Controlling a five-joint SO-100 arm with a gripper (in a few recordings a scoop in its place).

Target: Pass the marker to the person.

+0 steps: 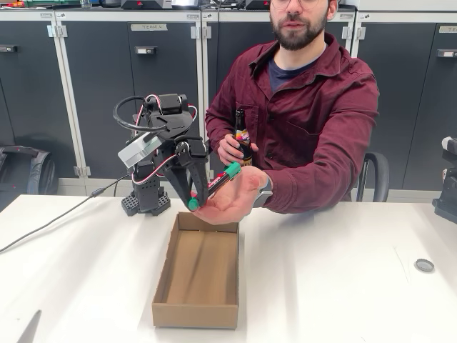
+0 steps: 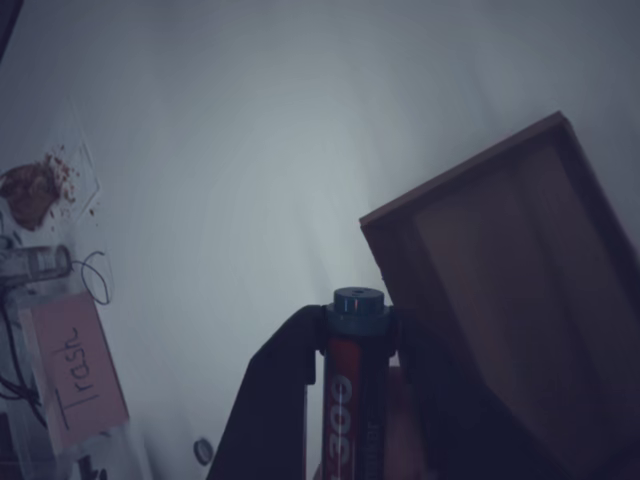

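- Nearest the fixed camera, a shallow open brown cardboard box (image 1: 198,275) lies on the white table (image 1: 343,271), directly below the handover. My guess is that it would catch the marker if it slipped.
- At the left of the wrist view, a pink card hand-lettered "Trash" (image 2: 75,370) lies on the table, beside some clutter that I cannot make out.
- Left of centre in the fixed view, the black two-finger gripper (image 1: 191,187) points downward, its jaws clamped on the marker, with one dark finger showing on each side of the barrel in the wrist view (image 2: 350,400).
- That firm pinch looks deliberate: the arm carries the weight until the person has taken hold.
- The thick marker with a magenta-pink barrel and green ends (image 1: 214,184) slants upward to the right in the fixed view, its lower end in the jaws and its upper end over the palm.
- In the wrist view (image 2: 352,390), the barrel reads reddish with white lettering and a round teal end facing the table.
- The person's open hand (image 1: 232,196) is cupped palm-up just under the marker, apparently touching it, ready to receive.
- Right of that, the person in a maroon shirt (image 1: 314,107) sits behind the table, the other hand holding a brown glass bottle (image 1: 242,139) near the chest, well out of the way.
- Far right, a small grey round disc (image 1: 424,265) lies on the table.
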